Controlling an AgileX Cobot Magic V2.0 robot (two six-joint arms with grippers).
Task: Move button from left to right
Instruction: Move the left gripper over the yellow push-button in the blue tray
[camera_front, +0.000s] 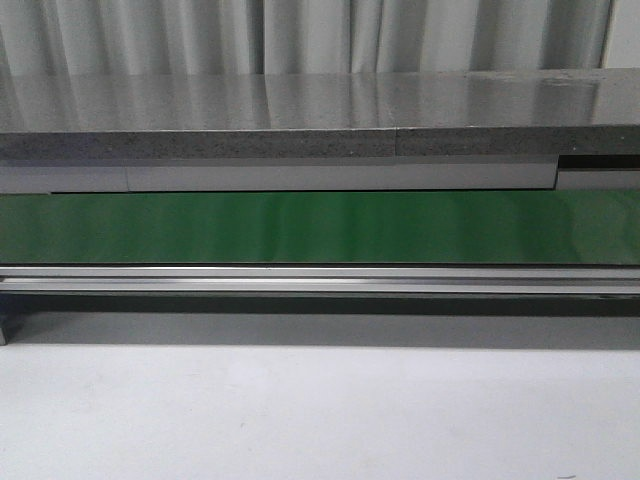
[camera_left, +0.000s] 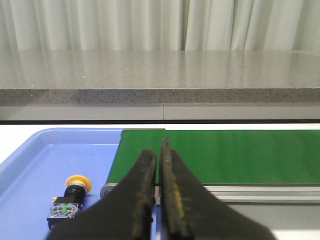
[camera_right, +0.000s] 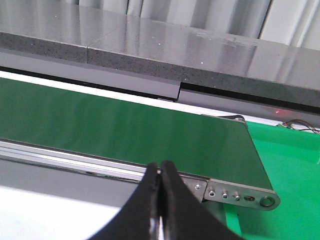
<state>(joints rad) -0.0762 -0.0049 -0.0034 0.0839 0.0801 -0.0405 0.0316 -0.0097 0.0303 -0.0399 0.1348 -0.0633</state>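
The button (camera_left: 71, 197) lies on its side in the blue tray (camera_left: 30, 165) in the left wrist view, its yellow cap pointing toward the tray's far side and its black body with pale contacts nearer the camera. My left gripper (camera_left: 159, 152) is shut with nothing between its fingers, hovering over the tray's edge beside the green conveyor belt (camera_left: 225, 155), apart from the button. My right gripper (camera_right: 160, 170) is also shut and empty, above the conveyor's front rail near its other end. Neither gripper nor the button shows in the front view.
A long green conveyor belt (camera_front: 320, 228) with a metal rail (camera_front: 320, 280) runs across the front view. Behind it stands a grey stone ledge (camera_front: 300, 115) before pale curtains. A green surface (camera_right: 285, 165) lies past the belt's roller end (camera_right: 245, 194). White tabletop (camera_front: 320, 420) lies in front.
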